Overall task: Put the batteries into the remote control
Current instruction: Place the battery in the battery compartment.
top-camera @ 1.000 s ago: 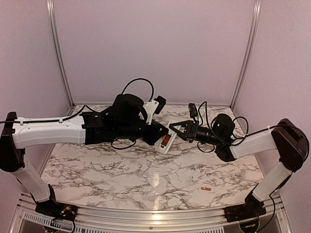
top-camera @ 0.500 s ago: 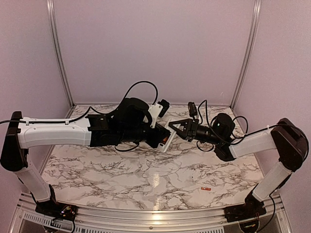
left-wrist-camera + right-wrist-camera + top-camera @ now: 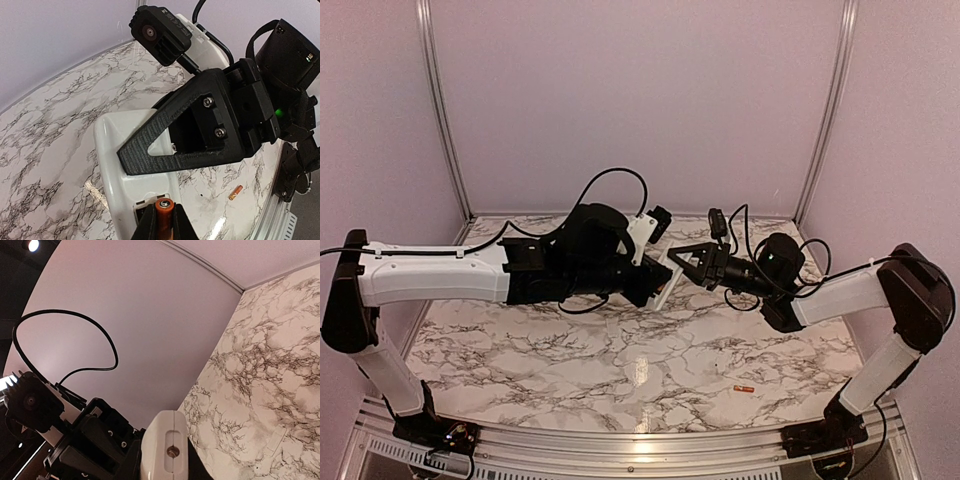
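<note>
Mid-frame in the top view, the right gripper (image 3: 164, 466) clamped the remote (image 3: 166, 437) off the table (image 3: 570, 345), seemingly so the left gripper (image 3: 164, 222), pinching one battery (image 3: 164, 210), could seat it; the other battery (image 3: 742, 388) lay lower right.

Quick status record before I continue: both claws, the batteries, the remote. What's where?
right claw: shut on remote control, raised off the table
left claw: shut on first battery, at the remote control's back recess
second battery: loose on table, front right
first battery seated: cannot tell
</note>
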Tool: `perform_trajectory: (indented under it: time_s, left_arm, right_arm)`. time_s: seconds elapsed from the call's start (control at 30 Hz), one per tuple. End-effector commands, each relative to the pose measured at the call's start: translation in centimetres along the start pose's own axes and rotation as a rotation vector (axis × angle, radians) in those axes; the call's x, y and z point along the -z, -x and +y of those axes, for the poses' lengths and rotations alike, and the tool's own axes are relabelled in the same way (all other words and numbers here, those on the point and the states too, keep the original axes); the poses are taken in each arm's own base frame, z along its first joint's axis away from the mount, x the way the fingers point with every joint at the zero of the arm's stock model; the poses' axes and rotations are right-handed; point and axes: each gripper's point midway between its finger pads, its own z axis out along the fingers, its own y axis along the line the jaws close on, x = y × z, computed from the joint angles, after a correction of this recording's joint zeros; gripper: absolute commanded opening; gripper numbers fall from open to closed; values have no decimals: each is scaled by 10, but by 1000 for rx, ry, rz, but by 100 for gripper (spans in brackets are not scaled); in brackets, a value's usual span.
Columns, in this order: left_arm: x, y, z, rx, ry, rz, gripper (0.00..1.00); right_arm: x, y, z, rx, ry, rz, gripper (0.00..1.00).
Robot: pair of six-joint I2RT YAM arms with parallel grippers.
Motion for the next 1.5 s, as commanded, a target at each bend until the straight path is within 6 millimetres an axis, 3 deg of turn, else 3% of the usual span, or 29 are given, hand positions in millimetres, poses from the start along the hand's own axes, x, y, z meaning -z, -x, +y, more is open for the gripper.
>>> perform_trajectory:
  time_s: [0.0, 0.13, 0.37, 0.63, 0.87, 1.1, 1.37, 1.47]
  left_arm:
    - [-11, -38, 5, -3, 23, 121, 0]
    - [-9, -49, 10, -2, 47, 168, 0]
    - [-5, -49, 12, -8, 54, 177, 13]
    - [-2, -35, 15, -23, 81, 144, 23]
    - [1, -30, 15, -25, 82, 134, 26]
    - [17, -11, 21, -8, 101, 73, 43]
    - [32, 7, 26, -21, 91, 20, 50]
    - [42, 11, 20, -114, 44, 17, 49]
  right_arm:
    - [-5, 15, 36, 88, 94, -44, 0]
    - [-5, 16, 40, 108, 102, -42, 0]
    - [-5, 15, 43, 117, 111, -38, 0]
    - [-4, 12, 40, 105, 106, -29, 0]
    - [-4, 11, 37, 105, 97, -23, 0]
    - [-4, 5, 29, 86, 84, 0, 0]
    - [-4, -5, 24, 68, 76, 44, 0]
    - [-4, -8, 24, 63, 80, 64, 0]
